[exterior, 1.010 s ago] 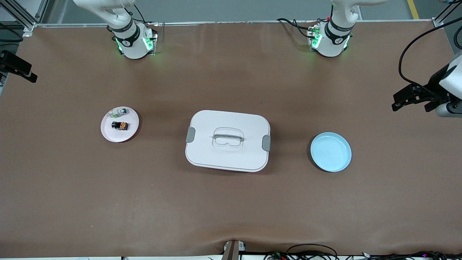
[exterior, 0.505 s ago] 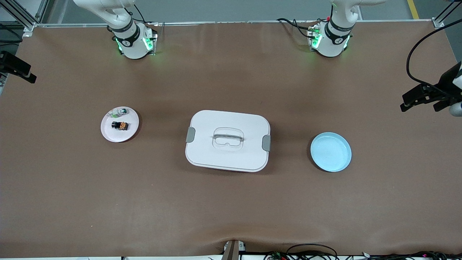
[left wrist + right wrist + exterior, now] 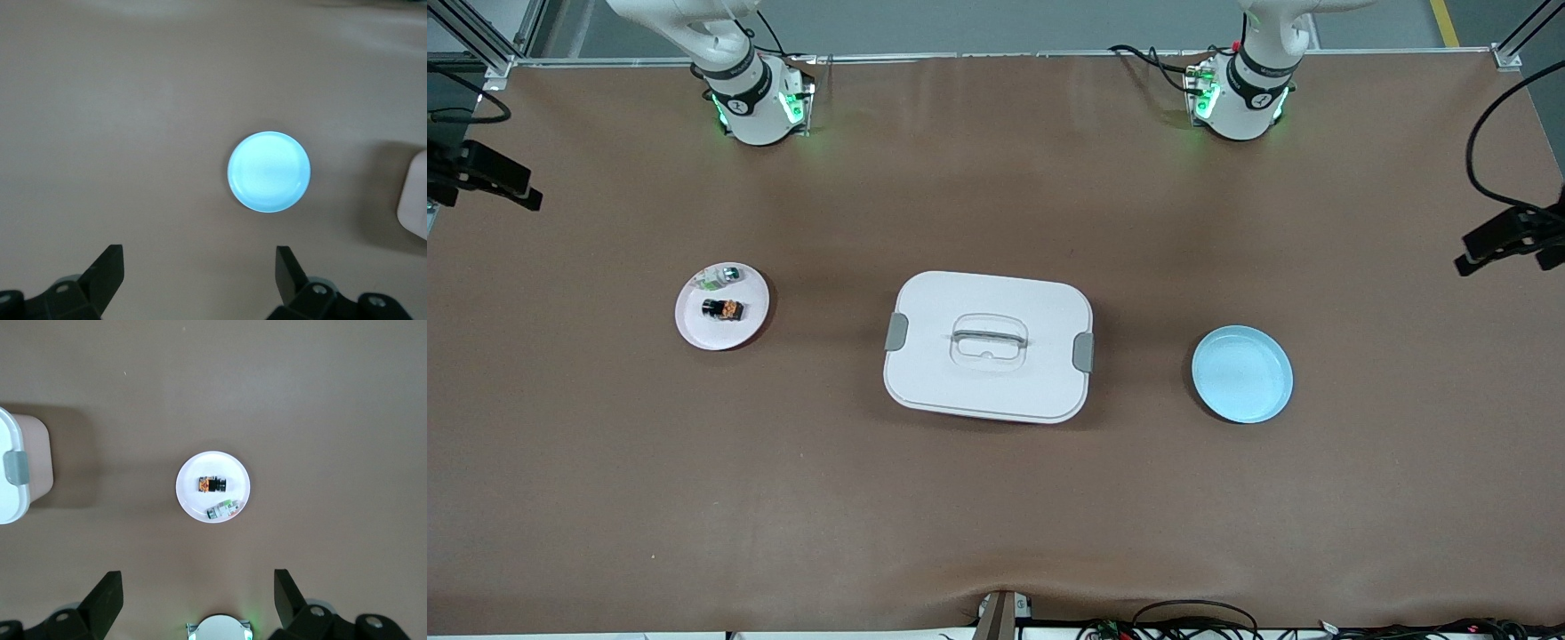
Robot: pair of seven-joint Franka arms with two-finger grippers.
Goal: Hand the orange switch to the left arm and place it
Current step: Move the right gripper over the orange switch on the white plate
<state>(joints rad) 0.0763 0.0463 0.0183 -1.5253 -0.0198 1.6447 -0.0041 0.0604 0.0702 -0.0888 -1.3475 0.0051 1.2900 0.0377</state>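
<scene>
The orange switch (image 3: 722,309), a tiny black block with orange marks, lies on a pink plate (image 3: 703,333) toward the right arm's end of the table. It also shows in the right wrist view (image 3: 212,484). The white lidded box (image 3: 988,346) stands at the table's middle. My right gripper (image 3: 480,182) is high over the right arm's end of the table, open and empty (image 3: 199,587). My left gripper (image 3: 1507,249) is high over the left arm's end, open and empty (image 3: 199,267).
A tiny clear piece (image 3: 720,277) with green and grey shares the pink plate (image 3: 190,497). An empty blue plate (image 3: 1242,373) sits between the box and the left arm's end and shows in the left wrist view (image 3: 269,172). A box corner (image 3: 13,477) shows in the right wrist view.
My left gripper has drawn outward toward the left arm's end of the table. My right gripper has shifted slightly inward over the table. Nothing on the table has moved.
</scene>
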